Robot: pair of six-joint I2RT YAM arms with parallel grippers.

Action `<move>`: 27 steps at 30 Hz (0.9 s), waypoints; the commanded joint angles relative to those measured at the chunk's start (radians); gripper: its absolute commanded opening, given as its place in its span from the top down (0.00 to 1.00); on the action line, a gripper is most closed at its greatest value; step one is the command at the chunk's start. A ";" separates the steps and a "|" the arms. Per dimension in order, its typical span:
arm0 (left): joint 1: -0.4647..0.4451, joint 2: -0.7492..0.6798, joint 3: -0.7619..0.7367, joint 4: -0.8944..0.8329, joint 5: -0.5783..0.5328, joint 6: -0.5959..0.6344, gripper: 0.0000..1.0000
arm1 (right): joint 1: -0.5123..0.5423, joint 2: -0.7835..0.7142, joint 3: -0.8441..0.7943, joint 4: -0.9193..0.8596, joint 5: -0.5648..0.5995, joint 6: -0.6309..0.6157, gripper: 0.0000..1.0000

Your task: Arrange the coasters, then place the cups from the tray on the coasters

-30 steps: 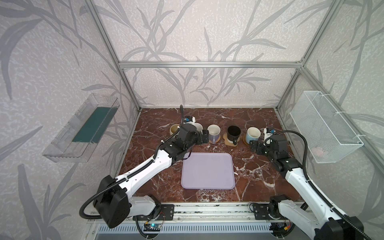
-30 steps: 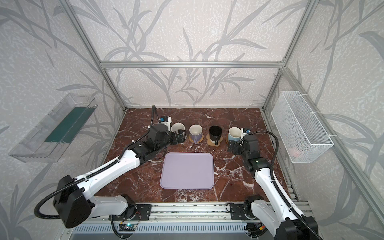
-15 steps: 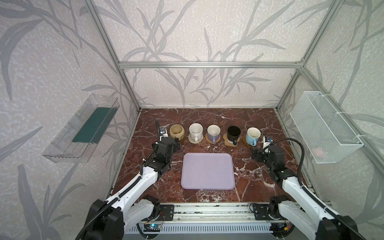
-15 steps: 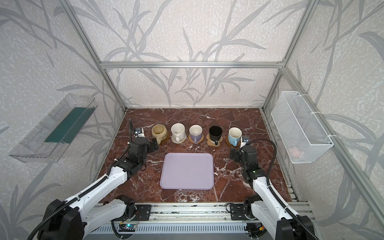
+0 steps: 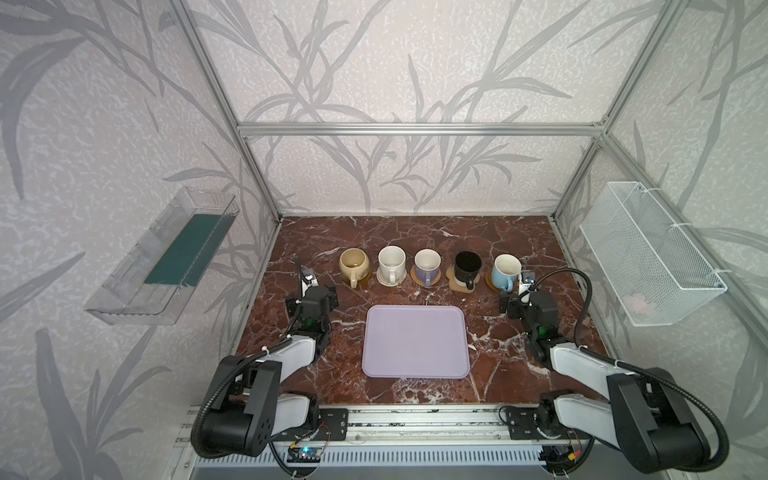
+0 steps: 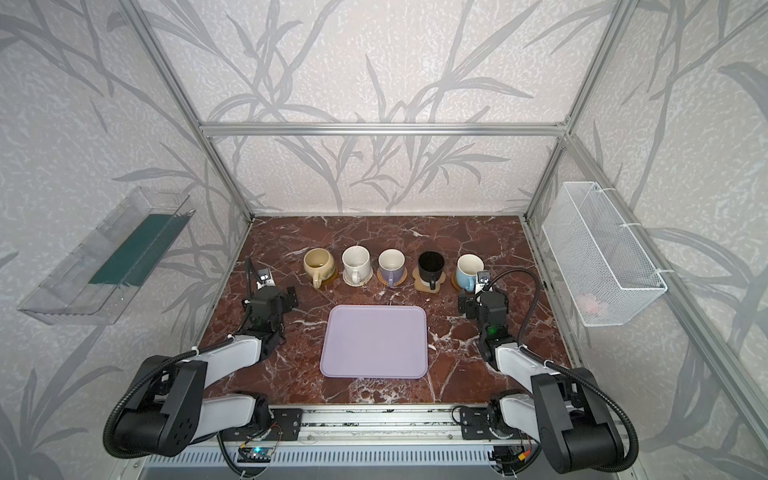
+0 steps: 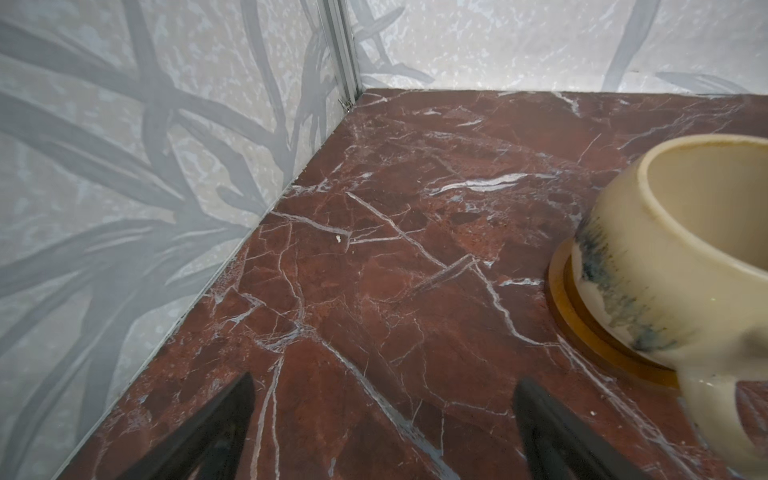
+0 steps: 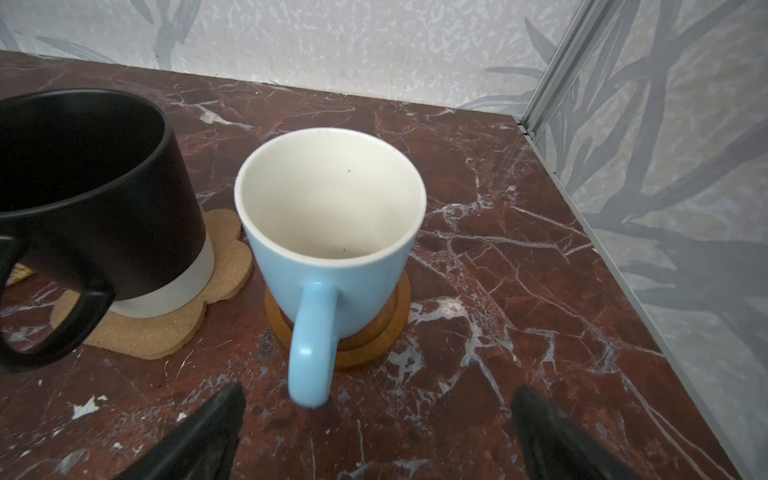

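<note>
Five cups stand in a row, each on a coaster: beige cup (image 5: pixel 354 262) (image 7: pixel 673 257) on an amber coaster (image 7: pixel 582 332), white cup (image 5: pixel 392 259), lilac cup (image 5: pixel 427 265), black cup (image 5: pixel 467 266) (image 8: pixel 91 199) on a paw coaster (image 8: pixel 166 332), light blue cup (image 5: pixel 506 269) (image 8: pixel 332 232) on an amber coaster (image 8: pixel 374 340). The lilac tray (image 5: pixel 415 340) (image 6: pixel 374 340) lies bare in front of them. My left gripper (image 5: pixel 318 293) (image 7: pixel 384 380) is open, left of the beige cup. My right gripper (image 5: pixel 517 299) (image 8: pixel 380 388) is open just in front of the blue cup's handle.
A clear bin (image 5: pixel 166 257) hangs on the left wall and a white wire basket (image 5: pixel 648 257) on the right wall. Metal frame posts (image 7: pixel 345 50) stand at the back corners. The side walls run close beside both grippers.
The left arm has drawn back from the cup row toward the front. The left gripper has moved from the beige and white cups to beside the tray's left corner. The cups have not moved.
</note>
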 commanded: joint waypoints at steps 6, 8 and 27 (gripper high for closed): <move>0.094 0.123 0.013 0.282 0.167 0.024 0.01 | -0.007 0.080 0.070 0.115 -0.022 -0.032 0.00; 0.112 0.197 0.006 0.381 0.216 0.019 0.01 | -0.014 0.121 0.082 0.147 -0.045 -0.013 0.00; 0.116 0.258 0.049 0.340 0.265 0.034 0.01 | -0.015 0.317 0.132 0.240 -0.096 -0.024 0.01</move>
